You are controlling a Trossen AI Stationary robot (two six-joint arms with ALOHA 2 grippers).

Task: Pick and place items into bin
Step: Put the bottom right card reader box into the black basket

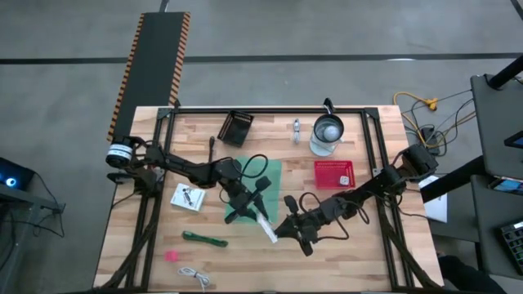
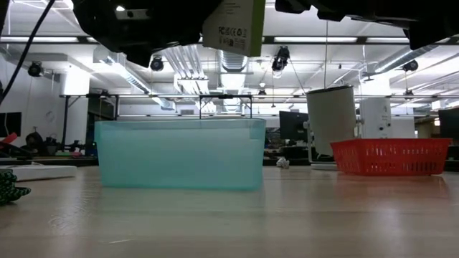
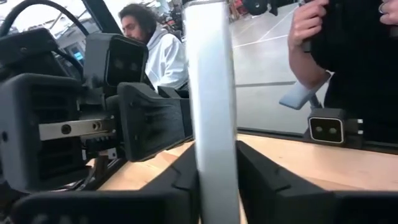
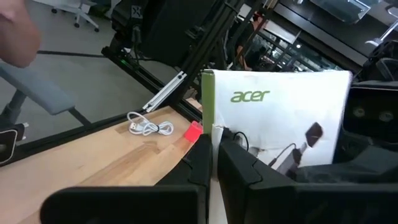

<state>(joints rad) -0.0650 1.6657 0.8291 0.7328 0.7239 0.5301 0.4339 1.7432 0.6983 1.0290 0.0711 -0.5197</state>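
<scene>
The wooden table (image 1: 368, 245) carries everything, and near its middle sits the translucent green bin (image 1: 271, 173), open-topped so that items can be dropped in from above; the low view shows it standing as a pale teal tub (image 2: 179, 154).

Both arms meet just beside the bin's near edge. Between them hangs one flat white packet (image 1: 266, 228), lifted clear of the wood. The right gripper (image 1: 280, 231) has its fingers pressed onto one edge of the packet: its wrist view shows the printed face (image 4: 280, 121) upright, with the edge pinched between the dark fingers (image 4: 202, 165). The left gripper (image 1: 255, 209) takes the opposite end. In its wrist view the packet shows edge-on as a pale vertical strip (image 3: 211, 106) standing between the two fingers (image 3: 264, 168), which sit close on either side. Whether they already pinch it cannot be told. This looks like a hand-over between the arms, likely because the left arm is nearer the bin.

The other items lie on the table:
- a second white packet (image 1: 188, 198) left of the bin
- a green stick (image 1: 203, 238)
- a white coiled cable (image 1: 194, 277)
- a pink bit (image 1: 172, 256)

A red basket (image 1: 335, 174), a pale grey jug (image 1: 328, 135) and a black tray (image 1: 236, 127) stand further back.
</scene>
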